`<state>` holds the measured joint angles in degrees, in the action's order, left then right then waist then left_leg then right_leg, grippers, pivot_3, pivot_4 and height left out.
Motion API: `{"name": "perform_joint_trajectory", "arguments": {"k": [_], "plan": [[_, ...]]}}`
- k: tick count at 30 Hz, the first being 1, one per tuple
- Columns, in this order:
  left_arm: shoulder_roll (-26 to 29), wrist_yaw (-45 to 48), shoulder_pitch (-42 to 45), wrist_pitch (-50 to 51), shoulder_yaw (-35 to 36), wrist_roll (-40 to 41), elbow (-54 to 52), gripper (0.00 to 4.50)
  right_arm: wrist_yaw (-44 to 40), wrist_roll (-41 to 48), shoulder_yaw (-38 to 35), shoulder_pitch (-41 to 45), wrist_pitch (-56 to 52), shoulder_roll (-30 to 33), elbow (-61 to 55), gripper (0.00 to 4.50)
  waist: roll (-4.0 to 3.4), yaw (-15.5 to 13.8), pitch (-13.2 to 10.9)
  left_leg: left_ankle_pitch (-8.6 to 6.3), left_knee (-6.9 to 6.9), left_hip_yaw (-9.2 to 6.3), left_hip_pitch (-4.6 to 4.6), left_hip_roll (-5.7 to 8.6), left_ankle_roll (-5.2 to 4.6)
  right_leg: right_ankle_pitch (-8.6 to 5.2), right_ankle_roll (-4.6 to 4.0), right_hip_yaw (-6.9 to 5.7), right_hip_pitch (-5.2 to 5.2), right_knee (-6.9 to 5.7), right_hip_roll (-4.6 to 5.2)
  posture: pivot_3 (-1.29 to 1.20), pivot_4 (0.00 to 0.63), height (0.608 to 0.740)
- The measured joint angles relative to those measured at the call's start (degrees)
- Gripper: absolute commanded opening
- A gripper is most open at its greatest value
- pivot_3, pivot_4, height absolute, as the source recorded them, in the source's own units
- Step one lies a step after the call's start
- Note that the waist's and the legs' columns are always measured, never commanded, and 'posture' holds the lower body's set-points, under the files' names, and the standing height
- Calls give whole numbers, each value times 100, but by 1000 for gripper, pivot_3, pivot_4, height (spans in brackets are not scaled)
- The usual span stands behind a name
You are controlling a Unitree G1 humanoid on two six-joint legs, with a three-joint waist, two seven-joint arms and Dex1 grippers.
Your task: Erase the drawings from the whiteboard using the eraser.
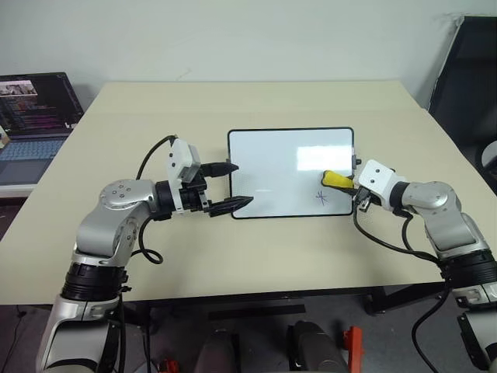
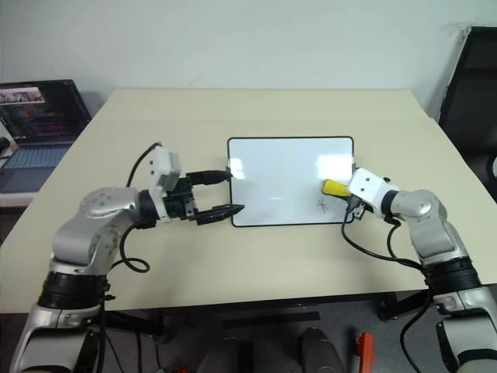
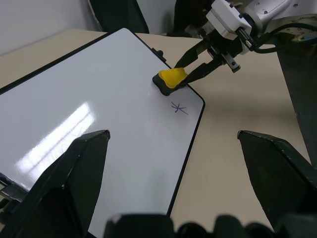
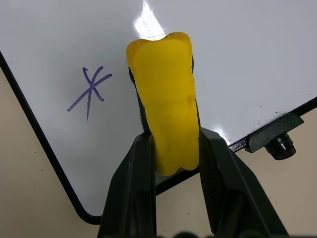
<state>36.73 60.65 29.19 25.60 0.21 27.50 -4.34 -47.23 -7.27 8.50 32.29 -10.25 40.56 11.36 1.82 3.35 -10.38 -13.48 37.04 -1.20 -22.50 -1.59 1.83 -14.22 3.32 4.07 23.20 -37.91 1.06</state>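
The whiteboard [image 1: 272, 167] lies flat in the middle of the table. One small blue star drawing [image 1: 321, 198] sits near its near right corner and is sharp in the right wrist view [image 4: 90, 90]. My right gripper [image 1: 345, 184] is shut on the yellow eraser [image 1: 336, 179], whose dark base rests on the board by its right edge, just beyond the star. The eraser [image 4: 166, 109] sticks out between the two black fingers [image 4: 133, 188]. My left gripper [image 1: 235, 185] stands open at the board's left edge, one finger over the board's far part and the other at its near corner.
The beige table [image 1: 256, 101] stretches bare beyond the board. An open laptop [image 1: 35, 116] stands on a lower surface at the far left. A black chair [image 1: 466, 70] is at the right. A black knob [image 4: 280, 147] projects from the board's right side.
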Motion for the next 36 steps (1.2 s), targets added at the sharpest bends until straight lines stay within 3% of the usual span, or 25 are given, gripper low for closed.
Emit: {"name": "perform_joint_trajectory", "arguments": {"k": [25, 36], "plan": [[-91, 27, 13, -14, -35, -120, 42, 4500, -111, -268, 134, -35, -330, 95, -398, 836, 0, -5, -1, 0, -4, -3, -9, 0, 0, -2, 0, -4, 5, 8, 0, 0, 150, 740], [-91, 77, 38, -94, -94, -123, 51, 4500, 751, -506, 124, 450, 92, 72, 269, 835, 0, 1, -1, 1, 3, 3, -6, 0, 0, 2, 0, 3, 2, 8, 0, 0, 150, 740]]}}
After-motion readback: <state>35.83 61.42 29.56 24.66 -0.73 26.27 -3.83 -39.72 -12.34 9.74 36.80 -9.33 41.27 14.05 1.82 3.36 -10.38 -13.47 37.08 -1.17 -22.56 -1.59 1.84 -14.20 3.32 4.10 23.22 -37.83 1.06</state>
